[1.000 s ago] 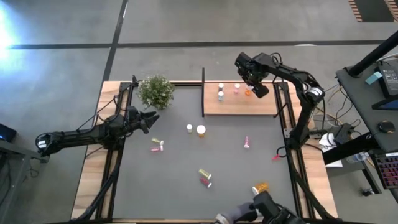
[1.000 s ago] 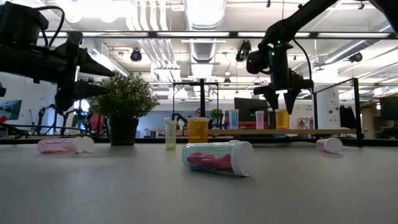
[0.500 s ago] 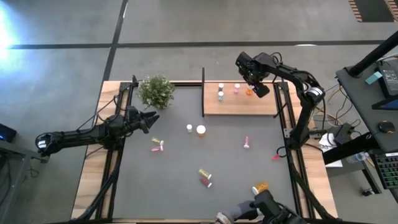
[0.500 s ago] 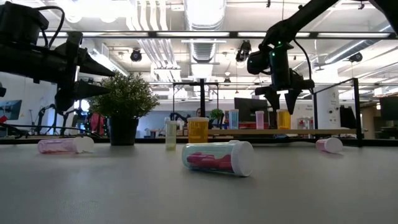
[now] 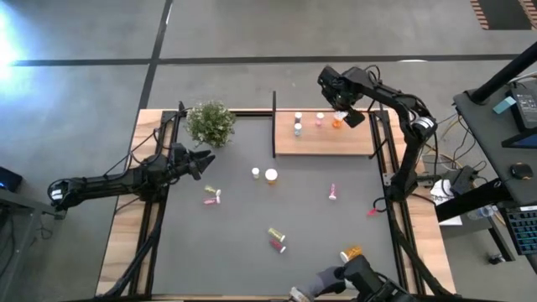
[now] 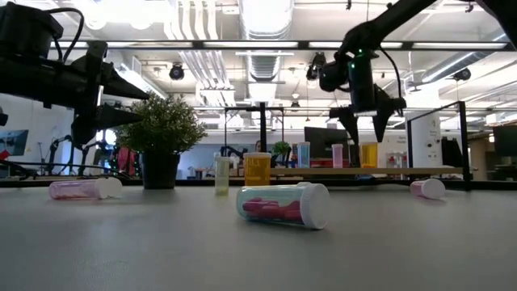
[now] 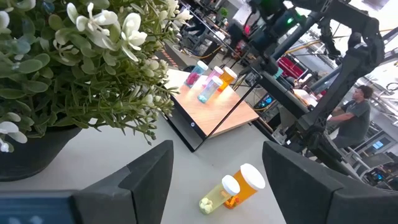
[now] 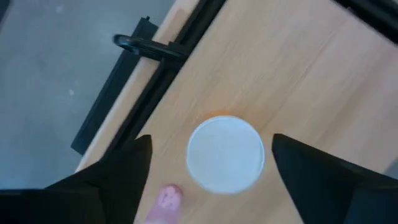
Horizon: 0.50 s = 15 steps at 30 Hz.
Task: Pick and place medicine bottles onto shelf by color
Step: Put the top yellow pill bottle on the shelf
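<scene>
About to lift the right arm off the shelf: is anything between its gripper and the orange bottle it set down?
Nothing visible. The right gripper hangs open straight above the orange bottle, which stands upright on the shelf. A pink bottle stands beside it, apart.

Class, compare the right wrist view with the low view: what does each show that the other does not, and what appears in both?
Only the right wrist view shows the orange bottle's white cap from above, standing free between the right hand's open fingers on the shelf.

Only the low view shows the plant, the left hand beside it, and a pink bottle lying on the table.

Both show the orange bottle, the shelf and the right hand.
</scene>
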### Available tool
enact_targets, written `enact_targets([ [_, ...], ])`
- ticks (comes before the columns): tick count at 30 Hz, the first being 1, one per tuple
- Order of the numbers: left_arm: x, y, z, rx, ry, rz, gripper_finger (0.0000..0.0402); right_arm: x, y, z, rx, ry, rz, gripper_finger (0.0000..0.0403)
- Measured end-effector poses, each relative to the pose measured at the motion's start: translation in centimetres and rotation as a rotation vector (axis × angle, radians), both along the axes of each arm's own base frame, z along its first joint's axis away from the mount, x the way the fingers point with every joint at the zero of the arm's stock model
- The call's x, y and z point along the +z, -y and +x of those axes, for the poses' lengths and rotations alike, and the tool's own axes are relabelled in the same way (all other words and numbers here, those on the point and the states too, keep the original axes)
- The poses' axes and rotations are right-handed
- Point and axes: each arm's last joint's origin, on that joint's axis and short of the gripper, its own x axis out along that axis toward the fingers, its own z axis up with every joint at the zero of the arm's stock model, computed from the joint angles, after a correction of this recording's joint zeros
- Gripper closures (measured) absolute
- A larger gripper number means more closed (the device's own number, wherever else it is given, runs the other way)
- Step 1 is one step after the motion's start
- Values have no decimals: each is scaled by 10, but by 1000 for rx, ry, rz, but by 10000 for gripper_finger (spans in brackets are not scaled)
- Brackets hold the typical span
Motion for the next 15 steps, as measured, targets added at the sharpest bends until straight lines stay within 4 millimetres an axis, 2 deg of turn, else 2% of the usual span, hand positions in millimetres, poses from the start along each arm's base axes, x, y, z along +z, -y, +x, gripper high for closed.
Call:
enact_targets([
  [4,0,0,0,0,0,0,171,25,-3,2,60,-5,7,43],
  [7,0,0,0,0,0,0,171,43,-12,10,164,12,25,34],
  [12,0,0,0,0,0,0,171,62,-32,33,470,48,15,34],
  [15,0,0,0,0,0,0,171,67,-45,50,580,56,-27,34],
])
